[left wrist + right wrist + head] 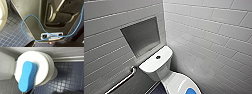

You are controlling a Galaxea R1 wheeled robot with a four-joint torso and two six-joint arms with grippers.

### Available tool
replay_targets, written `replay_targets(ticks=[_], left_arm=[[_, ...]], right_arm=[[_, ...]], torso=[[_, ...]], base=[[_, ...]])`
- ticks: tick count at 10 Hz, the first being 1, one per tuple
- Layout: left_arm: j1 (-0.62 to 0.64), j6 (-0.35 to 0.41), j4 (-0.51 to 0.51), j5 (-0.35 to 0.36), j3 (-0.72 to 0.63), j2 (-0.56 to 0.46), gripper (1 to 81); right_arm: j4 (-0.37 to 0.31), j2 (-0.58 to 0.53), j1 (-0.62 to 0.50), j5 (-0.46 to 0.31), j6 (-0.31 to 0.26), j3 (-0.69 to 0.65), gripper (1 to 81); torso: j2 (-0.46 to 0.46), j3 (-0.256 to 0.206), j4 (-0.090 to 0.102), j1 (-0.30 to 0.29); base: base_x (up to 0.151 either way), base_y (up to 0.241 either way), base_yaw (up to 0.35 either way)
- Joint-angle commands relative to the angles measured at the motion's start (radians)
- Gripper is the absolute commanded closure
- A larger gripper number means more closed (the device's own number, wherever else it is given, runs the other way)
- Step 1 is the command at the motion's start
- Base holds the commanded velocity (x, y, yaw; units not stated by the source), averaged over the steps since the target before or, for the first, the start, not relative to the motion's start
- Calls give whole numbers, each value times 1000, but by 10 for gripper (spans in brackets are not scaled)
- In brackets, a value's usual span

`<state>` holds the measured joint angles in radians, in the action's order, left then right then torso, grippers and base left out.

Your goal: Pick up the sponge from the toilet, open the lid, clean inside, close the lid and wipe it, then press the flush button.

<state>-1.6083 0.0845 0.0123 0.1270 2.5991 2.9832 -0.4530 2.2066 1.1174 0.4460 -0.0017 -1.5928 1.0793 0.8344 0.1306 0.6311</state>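
Note:
The white toilet (159,65) stands in the corner of the tiled walls. A dark round flush button (158,57) sits on its tank top. The lid (177,82) is shut, and the bright blue sponge (192,91) lies on it at the near end. From the right wrist, the sponge (28,76) lies lengthwise across the lid (41,63), and part of it overhangs the lid's rim. The tank (6,65) is beyond it. Nothing grips the sponge. Both grippers are open and hold nothing.
A flat grey panel is set in the wall behind the tank. A metal grab bar (124,80) runs along the left wall. The floor (67,75) has dark blue tiles. The left wrist faces my own base with a blue cable (23,23).

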Motion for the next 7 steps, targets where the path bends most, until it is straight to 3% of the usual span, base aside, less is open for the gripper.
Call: replay_targets(ticks=[1, 3, 4, 5, 7], left_arm=[[-25, 8, 0, -78, -4, -6, 10], [-25, 8, 0, -78, -4, -6, 10], [-25, 8, 1, -78, -4, -2, 10], [-26, 8, 0, -78, -4, -2, 10], [-26, 8, 1, -78, -4, 1, 10]], right_arm=[[-9, -23, -86, -44, 60, 25, 10], [-15, -5, -95, -44, 80, 1, 10], [-13, -3, -96, -43, 88, -2, 10], [-13, -2, -99, -43, 89, -2, 10], [-12, 4, -109, -43, 89, 2, 10]], torso=[[98, 0, 0, 63], [174, 0, 0, 111], [207, 32, 0, 132], [245, 93, 0, 156], [302, 119, 0, 190]], base=[[0, 0, 0], [0, 0, 0], [0, 0, 0], [0, 0, 0], [0, 0, 0]])
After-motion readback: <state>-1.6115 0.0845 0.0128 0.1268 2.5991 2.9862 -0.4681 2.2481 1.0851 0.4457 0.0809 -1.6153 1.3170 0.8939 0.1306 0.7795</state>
